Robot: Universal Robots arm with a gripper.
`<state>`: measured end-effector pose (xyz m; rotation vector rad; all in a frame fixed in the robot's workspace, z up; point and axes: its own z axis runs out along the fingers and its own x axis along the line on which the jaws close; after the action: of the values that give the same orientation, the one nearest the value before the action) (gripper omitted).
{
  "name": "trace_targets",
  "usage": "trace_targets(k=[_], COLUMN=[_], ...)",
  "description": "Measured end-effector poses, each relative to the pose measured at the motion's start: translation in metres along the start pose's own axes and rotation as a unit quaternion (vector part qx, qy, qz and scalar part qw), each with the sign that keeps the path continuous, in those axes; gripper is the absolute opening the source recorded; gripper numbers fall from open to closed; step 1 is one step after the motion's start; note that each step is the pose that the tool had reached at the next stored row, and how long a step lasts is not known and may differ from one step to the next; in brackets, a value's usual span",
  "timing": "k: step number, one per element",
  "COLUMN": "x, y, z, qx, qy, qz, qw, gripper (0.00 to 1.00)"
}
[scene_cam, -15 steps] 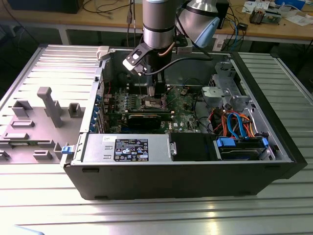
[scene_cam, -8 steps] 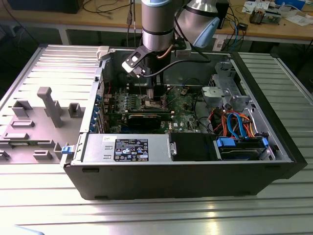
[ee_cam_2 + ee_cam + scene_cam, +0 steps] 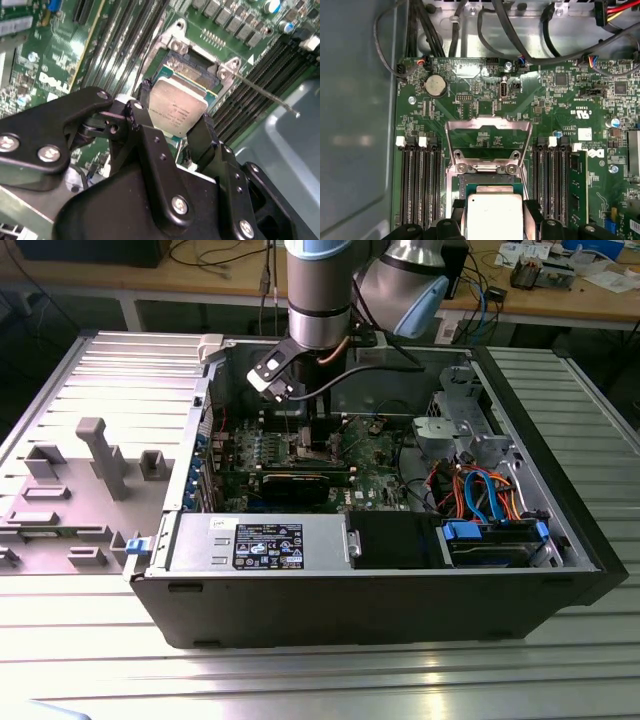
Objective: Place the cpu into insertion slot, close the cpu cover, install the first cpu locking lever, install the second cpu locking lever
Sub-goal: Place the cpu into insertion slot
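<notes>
The cpu (image 3: 177,102) is seen pinched between the 2 black fingers (image 3: 150,137) of the gripper (image 3: 174,119). 1 finger is pressed against each of 2 opposite edges, and the pale metal face is turned toward the wrist cameras. In the second wrist view the chip is held close over the insertion slot (image 3: 189,69) but is not lined up with it — a strip of the slot's dark, pin-covered centre is exposed beyond the chip's far edge. Whether the chip touches the slot cannot be told.

In the first wrist view the cpu cover (image 3: 487,123) is found standing open, tilted up from its hinge beyond the chip. The green motherboard (image 3: 470,100) can be seen through the cover's window. A thin metal lever (image 3: 262,95) is shown sticking out from 1 corner of the slot, across the long black memory slots.

The chip's underside is hidden in both wrist views, and its near edge is cut off at the edge of the first wrist view. In the exterior view the arm reaches down into the open computer case (image 3: 380,610) — there the fingertips and the chip are too small and dark to be made out against the board.
</notes>
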<state>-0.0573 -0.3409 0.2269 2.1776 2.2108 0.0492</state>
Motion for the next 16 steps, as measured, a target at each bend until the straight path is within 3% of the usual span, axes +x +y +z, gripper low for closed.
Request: trace_targets(k=[4, 6, 10, 16], x=[0.0038, 0.004, 0.0044, 0.0056], y=[-0.0019, -0.0024, -0.0026, -0.0028], z=[0.0098, 0.0113, 0.0156, 0.0201], qx=[0.0001, 0.0001, 0.0001, 0.0001], qy=[-0.0011, -0.0014, -0.0058, -0.0062], qz=[0.003, 0.003, 0.003, 0.003], qw=[0.99999, 0.99999, 0.99998, 0.99998], gripper=[0.54, 0.54, 0.54, 0.54])
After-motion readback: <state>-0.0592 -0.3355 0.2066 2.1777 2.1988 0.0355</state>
